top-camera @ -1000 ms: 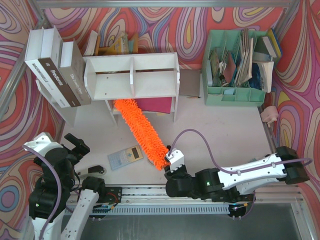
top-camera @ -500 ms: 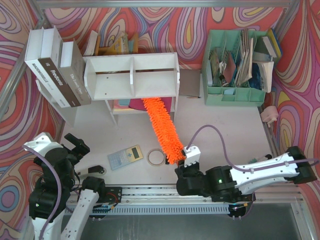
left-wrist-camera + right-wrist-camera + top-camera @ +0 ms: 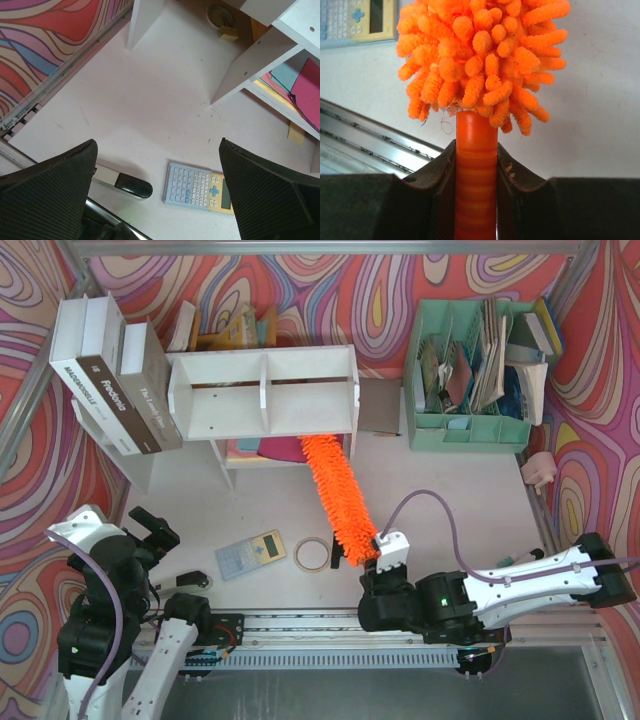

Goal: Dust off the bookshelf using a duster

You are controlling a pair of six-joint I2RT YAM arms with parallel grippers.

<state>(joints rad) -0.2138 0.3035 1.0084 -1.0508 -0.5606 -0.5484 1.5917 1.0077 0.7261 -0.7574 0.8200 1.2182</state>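
**While the right gripper clamps the duster, its tip sits under the bookshelf**

Where the right arm lies low along the near edge of the table, its jaws are closed tight on the duster's short orange handle, seen from the wrist view squeezed between both fingers. From there the fluffy orange head runs away from the arm, up and slightly to the left, across the bare tabletop. Its far end reaches the lower space of the bookshelf, beneath the right compartment and just beside the right leg, over coloured sheets lying there. Whether the fibres press on the wood cannot be told.

The left gripper hangs at the near left corner with its jaws spread wide and nothing between them. Below it lie a blue and yellow calculator and a small black and white object. A roll of tape sits between the calculator and the duster's handle end.

Large books lean against the bookshelf's left side, and a mint-green organizer stuffed with papers stands apart to its right.
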